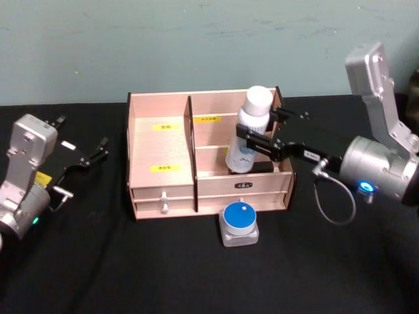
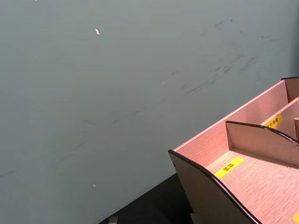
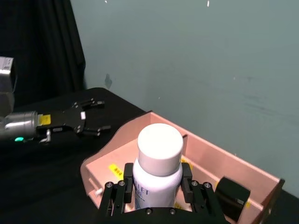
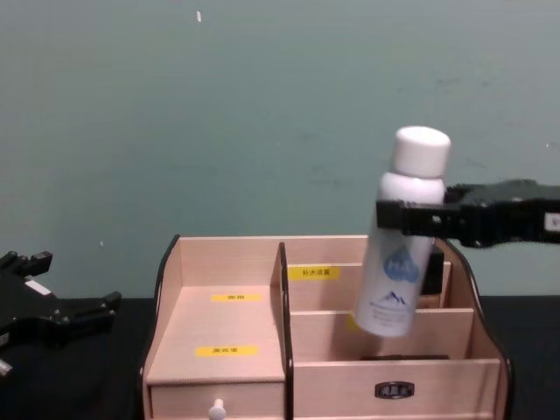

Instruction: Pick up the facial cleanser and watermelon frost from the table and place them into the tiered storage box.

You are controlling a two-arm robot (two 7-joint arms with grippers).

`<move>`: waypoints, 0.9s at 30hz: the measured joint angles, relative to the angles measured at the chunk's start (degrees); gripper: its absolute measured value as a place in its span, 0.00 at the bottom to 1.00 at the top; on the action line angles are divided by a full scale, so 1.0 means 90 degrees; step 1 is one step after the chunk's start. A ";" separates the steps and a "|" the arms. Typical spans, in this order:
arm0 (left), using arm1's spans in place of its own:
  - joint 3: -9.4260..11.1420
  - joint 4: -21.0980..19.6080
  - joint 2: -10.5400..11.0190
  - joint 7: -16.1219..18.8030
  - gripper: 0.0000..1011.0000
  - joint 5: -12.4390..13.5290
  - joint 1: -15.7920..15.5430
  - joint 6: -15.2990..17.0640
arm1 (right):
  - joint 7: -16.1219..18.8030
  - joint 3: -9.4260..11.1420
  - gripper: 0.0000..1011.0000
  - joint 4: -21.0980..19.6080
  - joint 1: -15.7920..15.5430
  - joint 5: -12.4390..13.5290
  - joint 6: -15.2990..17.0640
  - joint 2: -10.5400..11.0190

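Note:
The facial cleanser (image 1: 251,127), a tall white bottle with blue print, hangs tilted over the right-hand tiers of the tiered storage box (image 1: 160,140). My right gripper (image 1: 260,135) is shut on its body just under the cap. From the side, the facial cleanser (image 4: 400,254) leans with its base low over the middle tier, and the right gripper (image 4: 422,217) reaches in from the right. The right wrist view has the white cap (image 3: 160,145) between the fingers (image 3: 195,196). The watermelon frost (image 1: 240,222), a squat jar with a blue lid, stands on the table before the box's drawers. My left gripper (image 1: 88,154) waits open at the far left.
The box (image 2: 243,163) has yellow labels and two small drawers (image 1: 163,195). A black square-capped item (image 3: 231,201) stands in its back right compartment. Black cloth covers the table (image 1: 118,261), with a teal wall behind. In the right wrist view, the left gripper (image 3: 88,117) hovers left of the box.

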 joint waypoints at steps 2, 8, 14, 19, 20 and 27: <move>0.0000 0.0000 0.0000 0.0000 0.99 0.0000 0.0000 0.0000 | -0.0006 -0.0049 0.59 0.0106 0.0123 -0.0004 0.0007 -0.0051; 0.0000 0.0000 0.0000 0.0000 0.99 0.0000 0.0000 0.0000 | -0.0027 -0.0217 0.59 0.0529 0.0578 -0.0025 0.0035 -0.0278; 0.0000 0.0000 0.0000 0.0000 0.99 0.0000 0.0000 0.0000 | -0.0037 -0.0364 0.59 0.0900 0.0912 -0.0093 0.0019 -0.0481; 0.0000 0.0000 0.0000 0.0000 0.99 0.0000 0.0000 0.0000 | -0.0035 -0.0483 0.59 0.1228 0.1148 -0.0159 -0.0028 -0.0656; 0.0000 0.0000 0.0000 0.0000 0.99 0.0000 0.0000 0.0000 | -0.0032 -0.0501 0.59 0.1280 0.1185 -0.0168 -0.0037 -0.0686; 0.0000 0.0000 0.0000 0.0000 0.99 0.0000 0.0000 0.0000 | -0.0016 -0.0612 0.59 0.1666 0.1436 -0.0277 -0.0070 -0.0867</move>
